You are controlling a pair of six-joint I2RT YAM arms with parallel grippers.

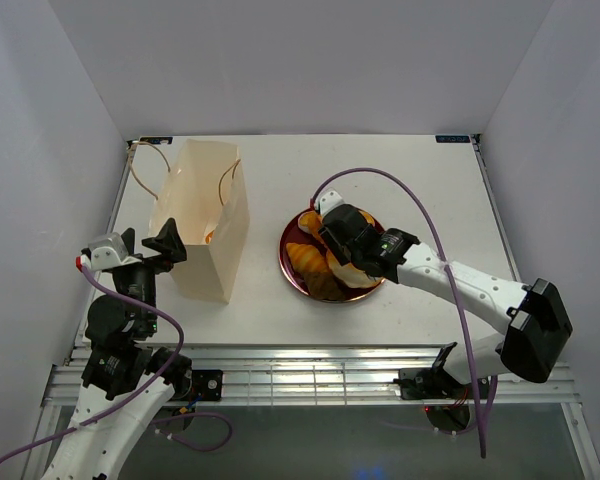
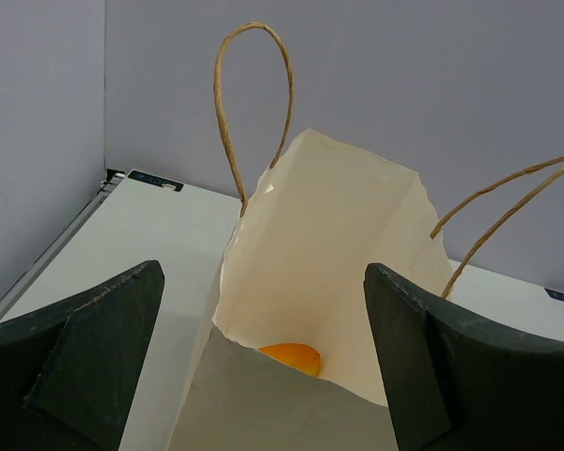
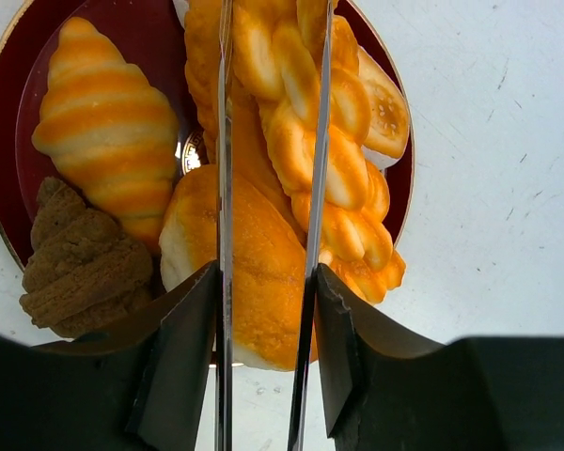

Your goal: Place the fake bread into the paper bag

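The paper bag (image 1: pixel 205 215) stands open at the left, its mouth facing up, with one orange bread (image 2: pixel 291 357) inside at the bottom. My left gripper (image 2: pixel 263 272) is open, its fingers in the air short of the bag. The other fake bread lies on a dark red plate (image 3: pixel 9 188): a striped croissant (image 3: pixel 108 132), a brown croissant (image 3: pixel 80 258), a long loaf (image 3: pixel 254 272) and a braided pastry (image 3: pixel 343 178). My right gripper (image 3: pixel 266 282) is shut on thin metal tongs (image 3: pixel 225 188), whose two blades reach over the loaf and the braid. It hovers over the plate (image 1: pixel 345 240).
The plate (image 1: pixel 290 270) sits mid-table, right of the bag. The bag's two cord handles (image 2: pixel 254 103) stick up. Grey walls enclose the table on three sides. The table's near edge is a metal rail (image 1: pixel 310 375).
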